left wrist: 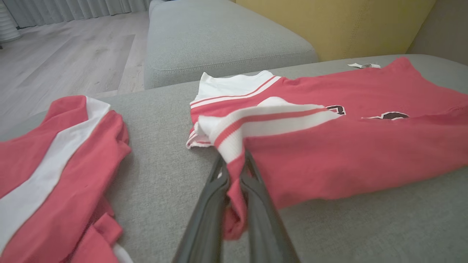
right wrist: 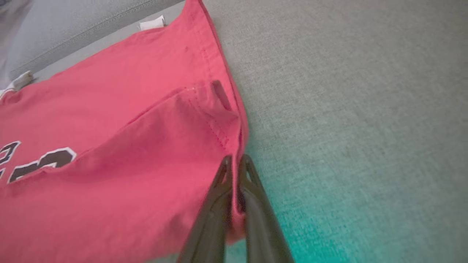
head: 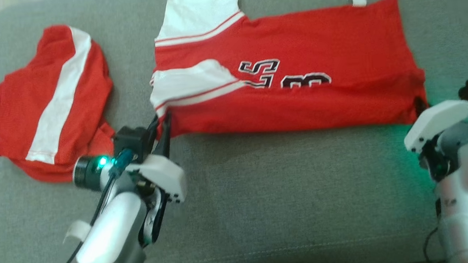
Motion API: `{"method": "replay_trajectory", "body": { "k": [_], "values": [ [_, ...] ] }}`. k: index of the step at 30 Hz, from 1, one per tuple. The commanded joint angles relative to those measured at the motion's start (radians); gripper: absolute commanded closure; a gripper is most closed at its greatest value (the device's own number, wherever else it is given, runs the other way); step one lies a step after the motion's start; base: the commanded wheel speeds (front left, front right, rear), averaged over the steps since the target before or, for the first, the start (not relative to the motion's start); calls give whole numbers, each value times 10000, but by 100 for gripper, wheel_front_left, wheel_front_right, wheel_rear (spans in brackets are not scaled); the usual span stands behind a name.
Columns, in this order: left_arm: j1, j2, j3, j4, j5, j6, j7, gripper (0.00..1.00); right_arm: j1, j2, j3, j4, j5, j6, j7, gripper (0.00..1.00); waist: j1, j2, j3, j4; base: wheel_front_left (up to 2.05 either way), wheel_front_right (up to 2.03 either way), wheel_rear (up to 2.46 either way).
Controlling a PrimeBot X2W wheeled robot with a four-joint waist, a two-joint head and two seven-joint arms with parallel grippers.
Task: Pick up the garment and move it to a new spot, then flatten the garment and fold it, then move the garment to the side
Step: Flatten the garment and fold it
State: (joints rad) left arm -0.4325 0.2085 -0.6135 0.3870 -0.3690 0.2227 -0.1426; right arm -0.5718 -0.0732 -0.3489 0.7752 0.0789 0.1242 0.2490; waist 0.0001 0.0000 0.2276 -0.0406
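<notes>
The jersey (head: 297, 103) (soft, light, likely to sag) is pinched at both near corners by the left gripper (left wrist: 234, 162) and right gripper (right wrist: 236, 159), each closed tight on cloth.

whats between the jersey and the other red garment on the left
Bare grey cushion, clear in the left wrist view; the left gripper, shut on the jersey, sits at the gap's near end.

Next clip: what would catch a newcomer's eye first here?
A red jersey with black numerals lies folded lengthwise across the middle of the grey sofa. The left gripper pinches its near white-striped corner and the right gripper its near hem corner. A second garment, red with a white stripe, lies bunched at the left.
</notes>
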Motion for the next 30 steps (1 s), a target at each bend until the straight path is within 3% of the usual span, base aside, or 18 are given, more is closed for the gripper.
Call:
{"method": "replay_trajectory", "body": {
  "k": [1,8,15,24,25,26,27,30],
  "values": [
    [-138,305,383,-255,-71,107,-48,100,40,-119,258,-365,127,65,45,100,-1,0,-247,-108,0,0,0],
    [516,624,364,-381,-250,157,95,100,1195,-432,858,-1147,1193,65,915,100,-1,0,-1129,-247,0,0,0],
    [1521,872,-143,-823,-556,-176,993,100,2473,-579,1037,-2132,1626,65,2212,100,-1,0,-1826,-305,0,0,0],
    [1889,910,-753,-1081,-510,-279,1806,100,3724,-355,897,-4078,1596,65,3144,100,-1,0,-1795,-430,0,0,0],
    [1786,948,-774,-1009,-427,-229,1888,95,3728,-345,860,-4313,1500,65,3060,55,-1,0,-1749,-469,0,0,0],
    [1666,985,-772,-958,-339,-166,1921,34,3710,-327,839,-4511,1424,65,3001,0,-1,0,-1704,-510,0,0,0],
    [1543,996,-702,-934,-299,-70,1899,0,3662,-298,823,-4714,1382,65,2924,0,-1,0,-1654,-546,0,0,0],
    [1168,1069,-555,-931,-202,39,1810,0,3416,-192,859,-5216,1412,65,2621,0,-1,0,-1503,-651,0,0,0]
  ]
}}
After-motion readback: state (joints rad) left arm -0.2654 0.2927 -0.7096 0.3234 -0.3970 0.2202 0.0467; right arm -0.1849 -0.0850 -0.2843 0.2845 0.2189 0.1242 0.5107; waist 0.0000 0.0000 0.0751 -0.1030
